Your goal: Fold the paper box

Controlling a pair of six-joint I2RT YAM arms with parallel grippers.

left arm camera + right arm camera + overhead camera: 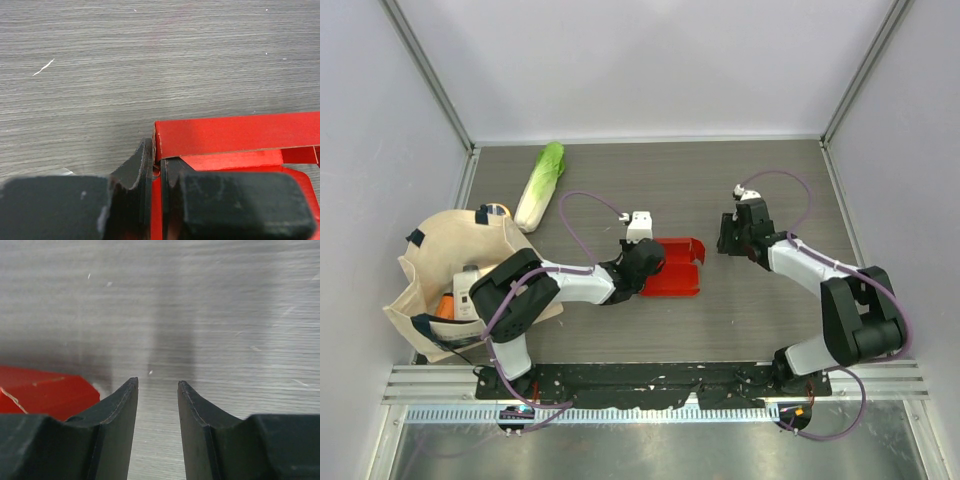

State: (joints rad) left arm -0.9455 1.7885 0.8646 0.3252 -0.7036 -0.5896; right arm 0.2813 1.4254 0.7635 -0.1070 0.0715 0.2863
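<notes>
Grey wood-grain bench [620,175], white enclosure walls [650,60] around it.

Task item: paper box [677,270], mid-frame in the top view, slightly below centre, resting on the bench. Bright red, partly formed: base down, one long wall standing along its upper edge, a short curved flap up at the right end of that wall.

Grip side: left tool [646,262] sits at the box's left end, clamped on it. In the left wrist view both fingers [131,172] pinch a thin red wall at the corner, with almost no gap between the pads and red card showing around them. The standing long wall runs from that corner to the right edge of that frame, with a lower inner fold behind it.

Other side: right tool [728,236] is right of the box in the top view, apart from it, bare bench between. Jaws parted. The right wrist view shows a clear gap between the two fingers [120,405], only bench grain in it, nothing held. A red corner of the box shows at lower left of that frame.

Off-task, left side of the top view:
- beige tote bag [440,250] at mid-left, mouth open, something orange [444,304] and a white item [470,290] inside; left arm crosses its lower right part.
- napa cabbage [540,186] at upper left, lying diagonally, leafy end toward the back wall, near the bag's upper edge.

Both are well apart from the box.
</notes>
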